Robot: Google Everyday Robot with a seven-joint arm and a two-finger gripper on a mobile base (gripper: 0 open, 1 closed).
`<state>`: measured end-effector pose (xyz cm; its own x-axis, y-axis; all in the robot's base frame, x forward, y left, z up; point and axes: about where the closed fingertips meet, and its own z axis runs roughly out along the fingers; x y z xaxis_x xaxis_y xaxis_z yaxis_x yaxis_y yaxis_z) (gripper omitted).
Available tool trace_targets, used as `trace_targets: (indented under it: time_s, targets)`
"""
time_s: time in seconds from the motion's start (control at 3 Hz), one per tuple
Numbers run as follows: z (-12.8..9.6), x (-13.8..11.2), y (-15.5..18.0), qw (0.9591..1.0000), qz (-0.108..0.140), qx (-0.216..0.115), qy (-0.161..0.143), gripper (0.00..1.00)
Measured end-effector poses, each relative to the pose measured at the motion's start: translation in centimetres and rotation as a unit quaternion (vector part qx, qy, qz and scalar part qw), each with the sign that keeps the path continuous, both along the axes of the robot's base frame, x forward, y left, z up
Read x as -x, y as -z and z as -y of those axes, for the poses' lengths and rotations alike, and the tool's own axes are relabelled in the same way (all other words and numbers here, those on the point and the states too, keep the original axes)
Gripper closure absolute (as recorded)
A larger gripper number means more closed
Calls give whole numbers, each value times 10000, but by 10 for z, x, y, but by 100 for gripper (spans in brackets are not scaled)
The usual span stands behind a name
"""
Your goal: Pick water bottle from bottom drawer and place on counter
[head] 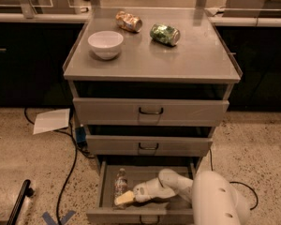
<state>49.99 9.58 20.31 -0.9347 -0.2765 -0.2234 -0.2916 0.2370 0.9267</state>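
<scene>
Nearest, the robot's pale arm (215, 200) bends down from the right into the open bottom drawer (103, 191); it comes in low and sideways, I judge, because the drawer sits just above the floor and the middle drawer (147, 145) overhangs its far part; the end effector (124, 198), yellowish at its tip, lies in the drawer's left half, right at the near end of the water bottle (120, 182); whether it is apart, together or clamped on the bottle I cannot tell, nor whether it touches it; the bottle is away from the drawer's left wall with its white cap pointing far, so an approach from the right and near side meets its body rather than the wall; getting the bottle out looks to be the step in hand, with lifting and placing not yet done; on the floor to the left lie a dark cable (72, 163), a sheet of paper (51, 121) and a strip of blue tape (58, 217), all apart from the drawer; above, the middle drawer and top drawer (150, 110) stand in the way of a straight lift, so the bottle would need to come out toward the near side first; farther, the bench (187, 62) carries a white bowl (105, 43), a green can (165, 34) and a tan-and-orange can (129, 21) in its far half, leaving its near strip bare for the bottle; behind runs a dark-fronted worktop (28, 55)
</scene>
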Motion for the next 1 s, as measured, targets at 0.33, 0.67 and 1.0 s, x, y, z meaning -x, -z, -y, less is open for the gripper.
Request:
trace_targets:
  time_s: [0.33,0.67,1.0]
  targets:
    - [42,20,-16,9982,19,-534,260,100]
    - [42,17,-17,9982,21,-536,258,100]
    - [79,15,-79,9958,550,-707,178,100]
